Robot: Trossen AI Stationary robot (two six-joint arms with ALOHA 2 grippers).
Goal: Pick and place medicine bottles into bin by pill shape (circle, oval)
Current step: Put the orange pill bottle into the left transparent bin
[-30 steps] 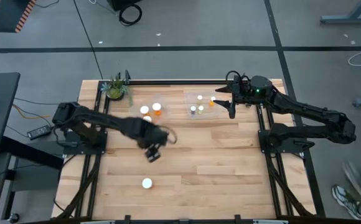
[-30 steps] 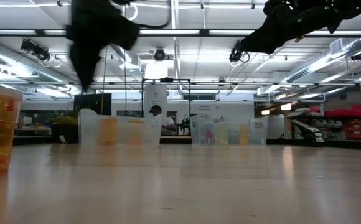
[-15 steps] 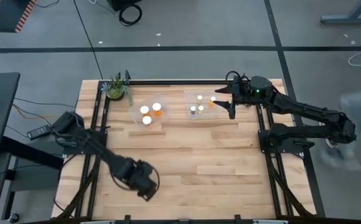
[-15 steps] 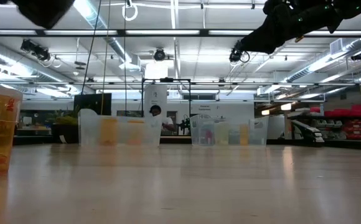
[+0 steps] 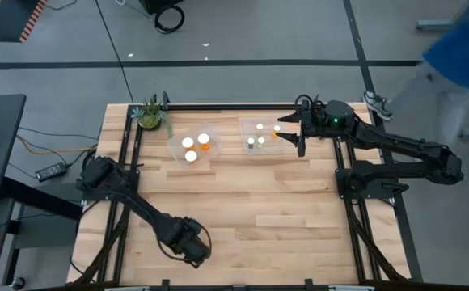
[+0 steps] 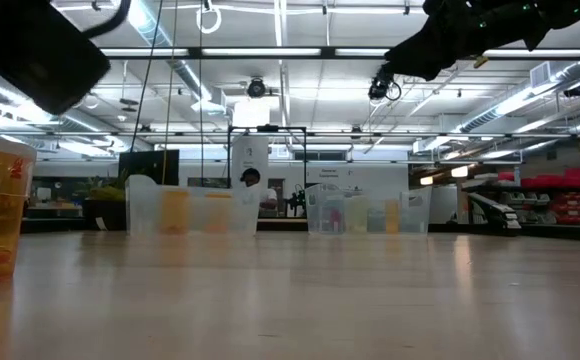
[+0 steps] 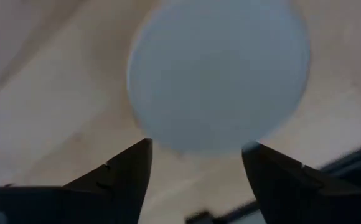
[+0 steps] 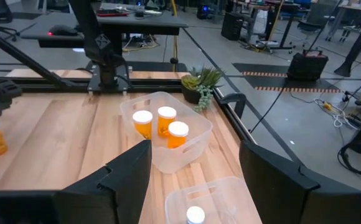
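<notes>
On the wooden worktop (image 5: 283, 202), toward seven o'clock in the high view, the left gripper (image 5: 188, 245) is hanging low over the planks. Its jaws are standing spread, just short of a white-capped bottle (image 7: 218, 71) whose round cap is filling the left wrist view. That bottle is hidden under the gripper from above, but the right wrist view is showing an orange bottle standing by the left gripper.

The right gripper (image 5: 297, 133) is waiting above the worktop at one o'clock, just beside the right-hand bin (image 5: 248, 127), its jaws spread and holding nothing.

Around the worktop the grey floor is carrying cables, and a person in blue (image 5: 461, 40) is passing at two o'clock. In the low view, ceiling lights are glowing over a workshop room.

Two clear bins are sitting near twelve o'clock. The left-hand bin (image 5: 175, 145) is holding three orange bottles (image 8: 168, 120) with wide white caps; the right-hand bin is holding smaller bottles (image 5: 259, 141), too small to tell apart. A green potted plant (image 5: 150, 114) is standing at eleven o'clock.
</notes>
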